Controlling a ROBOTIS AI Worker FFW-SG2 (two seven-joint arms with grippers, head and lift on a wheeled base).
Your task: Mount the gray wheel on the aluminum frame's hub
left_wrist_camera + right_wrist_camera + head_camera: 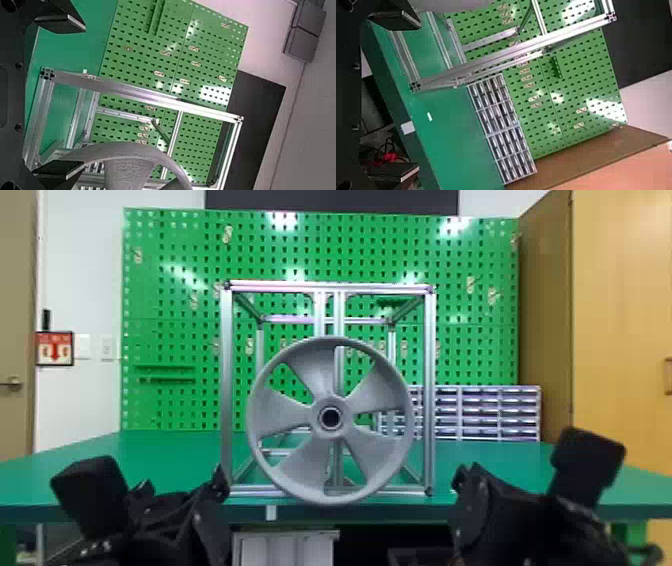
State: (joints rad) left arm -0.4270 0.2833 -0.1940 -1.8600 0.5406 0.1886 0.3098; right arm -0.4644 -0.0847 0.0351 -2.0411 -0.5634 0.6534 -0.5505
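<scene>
The gray wheel (288, 414) stands upright against the front of the aluminum frame (226, 390), before its middle posts; the hub is visible at its centre, and how far it sits on is unclear. Left of the wheel, my left gripper (182, 490) is apart from it, low at the table's front edge. My right gripper (470, 490) is low on the right, beyond the frame's corner. In its wrist view the left gripper (84, 96) is open and holds nothing, one finger overlapping the wheel's rim (119, 148). The right gripper (419, 98) is open and empty, near the frame (506, 49).
The frame stands on the green table (165, 455) near its front edge. Behind are a green pegboard (170, 315) and a drawer organizer (480, 412) at the right. A wooden cabinet (620, 315) stands farther right. Below the tabletop is a light-coloured box (285, 547).
</scene>
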